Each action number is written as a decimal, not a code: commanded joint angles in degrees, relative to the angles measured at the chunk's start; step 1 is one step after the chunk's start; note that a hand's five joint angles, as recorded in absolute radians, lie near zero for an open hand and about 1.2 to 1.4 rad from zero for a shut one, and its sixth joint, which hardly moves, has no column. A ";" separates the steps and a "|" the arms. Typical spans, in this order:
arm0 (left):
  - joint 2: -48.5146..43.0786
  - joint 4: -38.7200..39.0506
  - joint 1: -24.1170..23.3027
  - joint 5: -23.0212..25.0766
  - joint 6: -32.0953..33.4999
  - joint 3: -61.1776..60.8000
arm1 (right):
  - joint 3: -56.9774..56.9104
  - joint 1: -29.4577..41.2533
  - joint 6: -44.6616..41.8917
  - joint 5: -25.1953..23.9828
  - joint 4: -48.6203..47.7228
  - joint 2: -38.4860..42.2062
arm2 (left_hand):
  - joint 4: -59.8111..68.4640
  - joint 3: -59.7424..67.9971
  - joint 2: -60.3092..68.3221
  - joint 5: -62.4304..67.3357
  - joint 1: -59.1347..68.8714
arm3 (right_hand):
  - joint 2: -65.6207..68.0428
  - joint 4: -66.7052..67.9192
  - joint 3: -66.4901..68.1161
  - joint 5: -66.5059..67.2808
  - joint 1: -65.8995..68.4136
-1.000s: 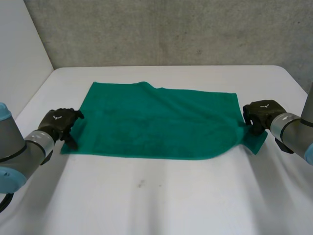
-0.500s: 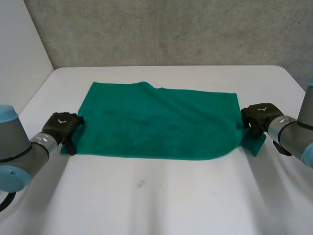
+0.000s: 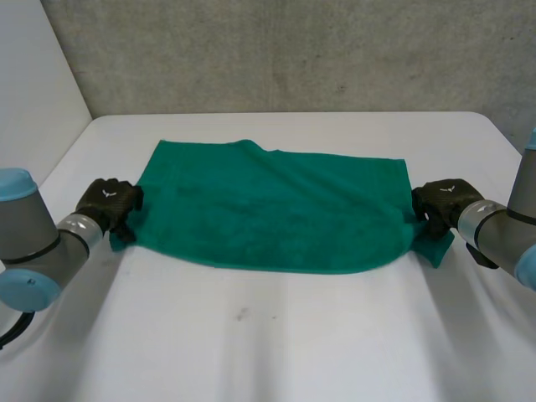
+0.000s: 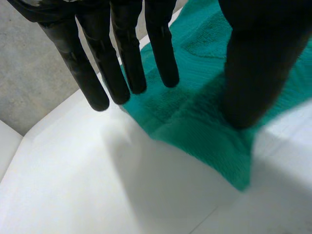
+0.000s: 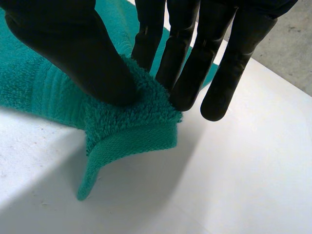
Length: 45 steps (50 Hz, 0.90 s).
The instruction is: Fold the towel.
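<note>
The green towel (image 3: 276, 209) lies spread across the middle of the head view, with a curved near edge and a low ridge running in from its far edge. At the frame's left middle the left hand (image 3: 109, 203) sits at the towel's near-left corner. At the right middle the right hand (image 3: 441, 203) sits at the near-right corner.

The left wrist view shows more of that hand. Its fingers (image 4: 107, 63) are straight and side by side, tips at the towel's edge, and the thumb tip rests on the cloth apart from them. In the right wrist view the corner is raised off the worktop and pinched between the thumb and the straight fingers (image 5: 195, 73).

The white worktop (image 3: 276, 335) fills the lower frame. Beyond it a grey concrete wall (image 3: 293, 50) crosses the top, with a white panel (image 3: 38, 92) at upper left.
</note>
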 commanded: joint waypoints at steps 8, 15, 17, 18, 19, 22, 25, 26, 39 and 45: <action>5.73 -1.97 -0.24 -3.18 -0.12 -3.28 | -0.09 0.08 0.00 0.15 0.52 -0.26 | 38.62 38.28 38.23 39.57 37.47 | 12.75 11.66 12.31 13.05 24.45; 19.10 -7.94 0.20 -6.62 2.68 -13.39 | 0.53 0.08 -5.35 0.15 6.66 -4.04 | 38.62 38.28 38.23 39.57 37.47 | 12.75 11.66 12.31 13.05 24.45; 23.73 -11.26 0.64 -6.62 5.30 -17.15 | 1.22 0.17 -10.16 0.76 11.22 -5.88 | 38.62 38.28 38.23 39.57 37.47 | 12.75 11.66 12.31 13.05 24.45; 25.34 -12.68 0.73 -6.71 6.28 -18.49 | 1.49 0.26 -11.85 1.02 12.90 -6.32 | 38.62 38.28 38.23 39.57 37.47 | 12.75 11.66 12.31 13.05 24.45; 25.35 -12.70 0.73 -6.71 6.29 -18.50 | 1.84 0.26 -13.43 1.29 14.57 -6.76 | 38.62 38.28 38.23 39.57 37.47 | 12.75 11.66 12.31 13.05 24.45; 31.92 -20.22 1.95 -6.71 12.42 -24.72 | 5.69 0.26 -20.97 4.61 20.98 -9.04 | 38.62 38.28 38.23 39.57 37.47 | 12.75 11.66 12.31 13.05 24.45; 34.31 -23.67 2.14 -6.54 15.51 -27.55 | 9.66 0.00 -27.23 8.40 23.37 -10.90 | 38.62 38.28 38.23 39.57 37.47 | 12.75 11.66 12.31 13.05 24.45; 34.67 -24.47 2.05 -6.54 16.39 -28.51 | 10.28 -0.26 -28.64 9.28 23.55 -11.07 | 38.62 38.28 38.23 39.57 37.47 | 12.75 11.66 12.31 13.05 24.45; 21.16 -9.91 -5.23 -7.33 13.69 -14.49 | -0.67 2.54 -22.60 10.43 13.63 -3.63 | 38.62 38.28 38.23 39.57 37.47 | 12.75 11.66 12.31 13.05 24.45; 9.46 -6.98 -7.35 -10.13 9.28 -2.17 | -10.62 3.60 -19.16 10.87 13.27 3.42 | 38.62 38.28 38.23 39.57 37.47 | 12.75 11.66 12.31 13.05 24.45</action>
